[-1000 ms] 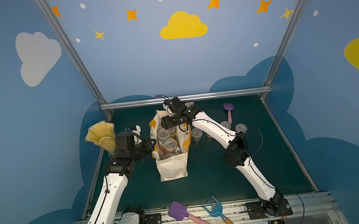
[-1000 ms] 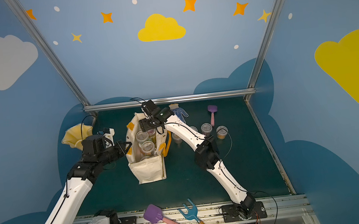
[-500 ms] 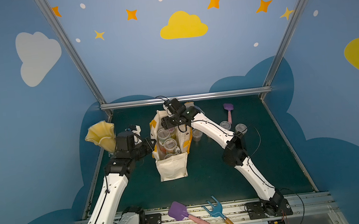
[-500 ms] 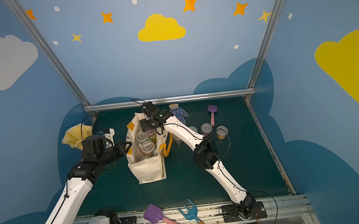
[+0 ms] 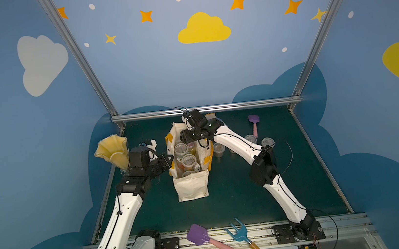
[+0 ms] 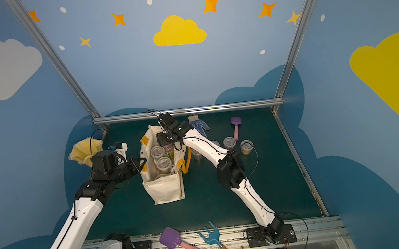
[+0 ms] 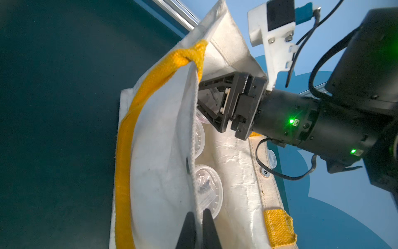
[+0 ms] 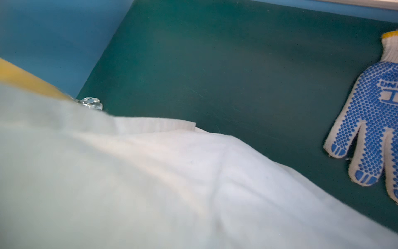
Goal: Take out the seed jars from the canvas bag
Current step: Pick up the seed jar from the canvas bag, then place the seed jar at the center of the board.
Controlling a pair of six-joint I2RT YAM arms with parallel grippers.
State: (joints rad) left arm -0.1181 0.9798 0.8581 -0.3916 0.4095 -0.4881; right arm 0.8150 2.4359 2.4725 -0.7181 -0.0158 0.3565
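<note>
Room: we look into a blue booth painted with clouds and stars, floored by a dark green matte worktop (image 5: 240, 197).
Canvas bag: the cream, boxy canvas bag (image 5: 192, 187) stands upright between the two pincers. It is soft-walled, with woven orange-yellow handles.
Left pincer: the left pincer (image 7: 199, 226) is clenched on the bag's side rim, which we judge keeps the mouth spread.
Right pincer: the right pincer (image 7: 204, 94) reaches into the mouth with its jaws apart around a clear lid. Its tips hide behind the canvas, so we cannot tell whether it grasps.
Seed jars: several seed jars (image 5: 188, 159), smooth clear plastic with round lids, sit packed directly beneath the right pincer. More jars (image 5: 250, 139) stand on the worktop just beyond its arm.
Risk, slip: we judge the slick round walls could squirt out of a shallow pinch.
Risk, snag: limp canvas or a handle may catch a jaw and rise with it, tipping the bag if the left pincer's hold gives.
Risk, crowding: tight neighbours may be dragged up or toppled.
</note>
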